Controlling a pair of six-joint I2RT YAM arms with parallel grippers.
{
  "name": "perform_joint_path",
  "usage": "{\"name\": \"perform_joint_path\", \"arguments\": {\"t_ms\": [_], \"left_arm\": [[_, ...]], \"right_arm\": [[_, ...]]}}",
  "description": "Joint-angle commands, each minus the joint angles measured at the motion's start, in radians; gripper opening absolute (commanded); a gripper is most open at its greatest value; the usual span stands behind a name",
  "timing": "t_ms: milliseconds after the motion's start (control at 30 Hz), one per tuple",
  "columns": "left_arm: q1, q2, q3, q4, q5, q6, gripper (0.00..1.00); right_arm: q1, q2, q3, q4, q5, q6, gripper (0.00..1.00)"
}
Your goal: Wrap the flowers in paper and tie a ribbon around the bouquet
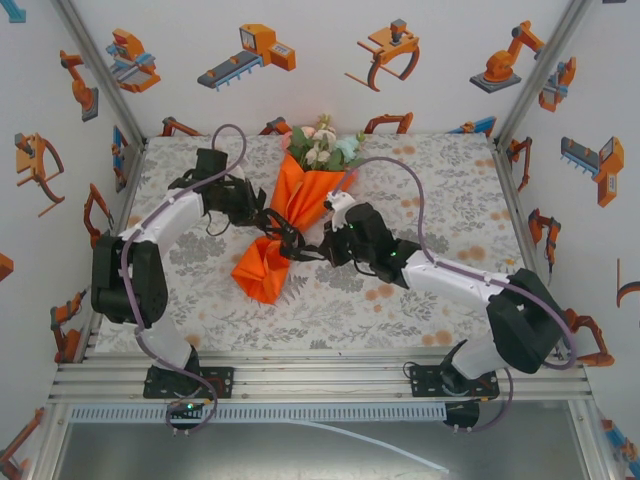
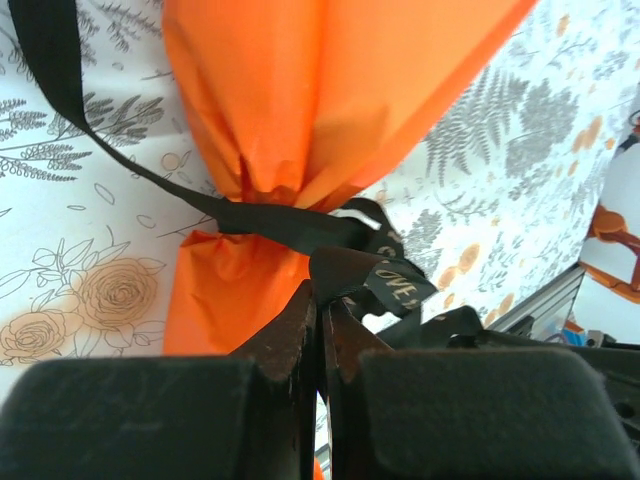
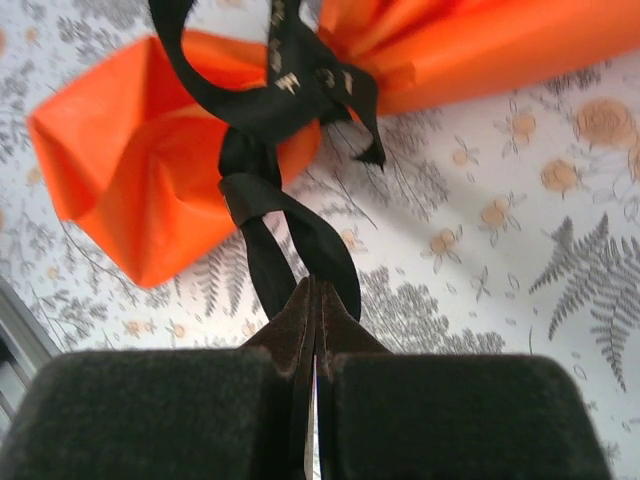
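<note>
Bouquet lay at worktop centre. Flowers at its far end, close to back wall. Orange paper flared open at its near end. Ribbon cinched and knotted around bouquet's waist.

Left gripper just left of waist, jaws closed on lettered ribbon end. Right gripper just right of waist, jaws closed on twisted ribbon loop.

Bare worktop right of bouquet, also between bouquet and near edge.
</note>
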Motion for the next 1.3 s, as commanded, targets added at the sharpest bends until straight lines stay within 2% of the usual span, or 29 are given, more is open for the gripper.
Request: {"name": "perform_joint_path", "arguments": {"t_ms": [0, 200, 433, 567, 833, 1033, 1267], "left_arm": [[0.005, -0.061, 0.045, 0.009, 0.021, -0.024, 0.11], [0.006, -0.063, 0.082, -0.006, 0.035, -0.029, 0.11], [0.017, -0.053, 0.147, -0.062, 0.013, -0.02, 0.13], [0.021, -0.029, 0.193, -0.101, 0.002, -0.027, 0.13], [0.023, -0.007, 0.232, -0.092, 0.024, -0.06, 0.13], [0.035, 0.008, 0.254, -0.123, 0.027, -0.034, 0.13], [0.058, -0.002, 0.246, -0.145, 0.067, 0.054, 0.11]], "right_arm": [[0.035, 0.031, 0.06, 0.088, 0.084, 0.018, 0.0], [0.067, 0.114, 0.086, 0.267, 0.134, 0.085, 0.0], [0.117, 0.196, 0.185, 0.374, 0.171, -0.019, 0.0], [0.119, 0.195, 0.238, 0.395, 0.261, -0.058, 0.0], [0.119, 0.199, 0.308, 0.442, 0.363, -0.14, 0.0], [0.142, 0.227, 0.232, 0.471, 0.287, -0.075, 0.0], [0.195, 0.317, 0.193, 0.453, 0.268, -0.018, 0.0]]}}
